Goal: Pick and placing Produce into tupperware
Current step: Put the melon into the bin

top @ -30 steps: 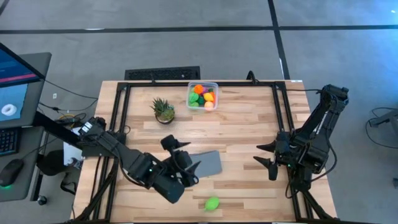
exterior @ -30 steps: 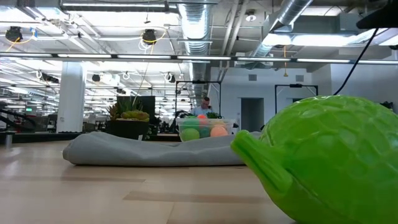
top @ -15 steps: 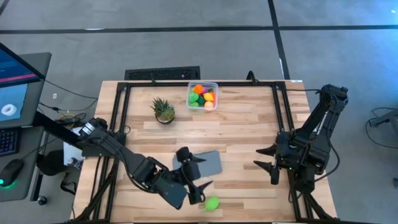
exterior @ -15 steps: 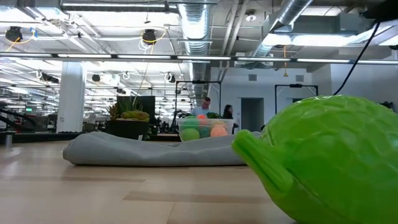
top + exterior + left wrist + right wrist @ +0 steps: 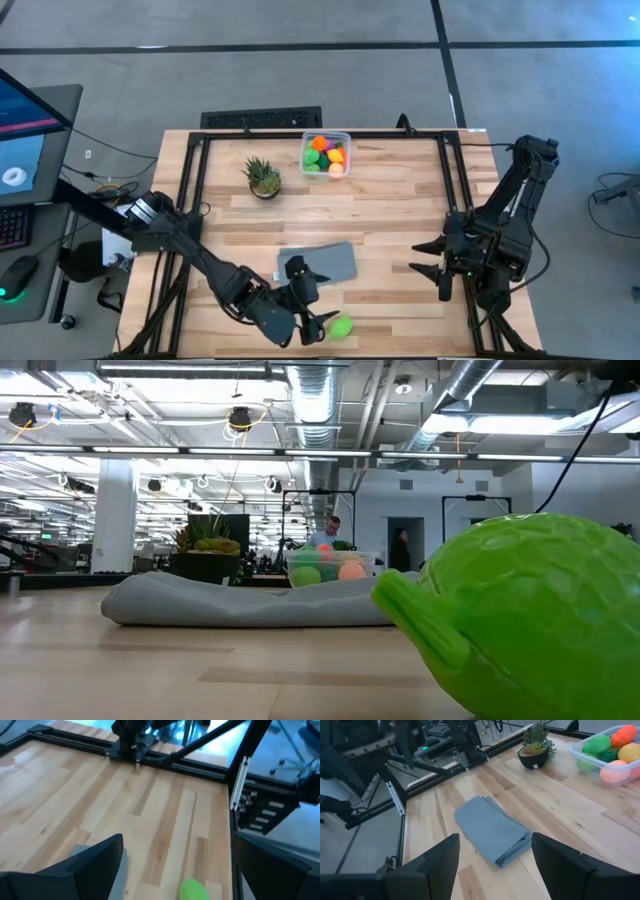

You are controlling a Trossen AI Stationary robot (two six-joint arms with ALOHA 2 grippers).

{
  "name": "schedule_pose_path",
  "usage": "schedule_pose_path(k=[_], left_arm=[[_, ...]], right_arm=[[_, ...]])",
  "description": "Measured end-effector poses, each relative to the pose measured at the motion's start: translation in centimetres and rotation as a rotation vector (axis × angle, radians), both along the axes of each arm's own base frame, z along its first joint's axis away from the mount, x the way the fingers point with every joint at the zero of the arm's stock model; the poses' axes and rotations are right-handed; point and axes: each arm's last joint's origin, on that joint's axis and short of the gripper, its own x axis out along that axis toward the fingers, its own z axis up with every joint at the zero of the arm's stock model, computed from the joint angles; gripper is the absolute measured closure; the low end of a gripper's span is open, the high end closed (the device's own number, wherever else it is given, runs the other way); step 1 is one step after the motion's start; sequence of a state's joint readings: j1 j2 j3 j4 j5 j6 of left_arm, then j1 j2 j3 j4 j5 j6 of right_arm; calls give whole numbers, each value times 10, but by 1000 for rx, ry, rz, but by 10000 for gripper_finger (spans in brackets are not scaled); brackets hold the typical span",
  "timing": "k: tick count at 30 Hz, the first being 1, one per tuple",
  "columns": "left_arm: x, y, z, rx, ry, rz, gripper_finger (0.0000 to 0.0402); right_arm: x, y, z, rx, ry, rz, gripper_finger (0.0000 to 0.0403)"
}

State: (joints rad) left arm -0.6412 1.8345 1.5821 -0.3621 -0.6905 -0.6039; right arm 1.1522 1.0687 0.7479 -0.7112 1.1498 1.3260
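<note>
One green produce piece (image 5: 341, 327) lies on the table near the front edge, huge in the low view (image 5: 530, 620). My left gripper (image 5: 312, 296) hangs open just to its left, above the table; in the left wrist view (image 5: 177, 840) the green piece (image 5: 194, 890) shows low between the fingers, untouched. The clear tupperware (image 5: 306, 141) stands at the far edge with several coloured produce pieces (image 5: 326, 155) inside, and it also shows in the right wrist view (image 5: 600, 757). My right gripper (image 5: 418, 258) waits open at the table's right.
A folded grey cloth (image 5: 338, 262) lies flat mid-table, just beyond the left gripper. A spiky green potted plant (image 5: 263, 177) stands left of the tub. Black frame rails (image 5: 195, 190) run along the table's sides. Bare wood (image 5: 400, 200) lies between cloth and tub.
My left gripper has moved toward the table's near edge and down, tipping its fingers lower, and has come close to the green piece by the front edge. Its fingers stay equally wide. The green piece has not moved.
</note>
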Motion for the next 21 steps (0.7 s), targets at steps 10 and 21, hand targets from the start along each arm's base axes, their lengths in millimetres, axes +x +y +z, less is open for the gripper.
schedule_pose_path(k=[10, 21], left_arm=[[-8, -10, -24, -108, -98, 19, 42], [-25, -19, -63, -299, -78, 25, 42]], right_arm=[[1, 2, 1, 24, 0, 7, 131], [4, 9, 5, 26, 4, 79, 131]])
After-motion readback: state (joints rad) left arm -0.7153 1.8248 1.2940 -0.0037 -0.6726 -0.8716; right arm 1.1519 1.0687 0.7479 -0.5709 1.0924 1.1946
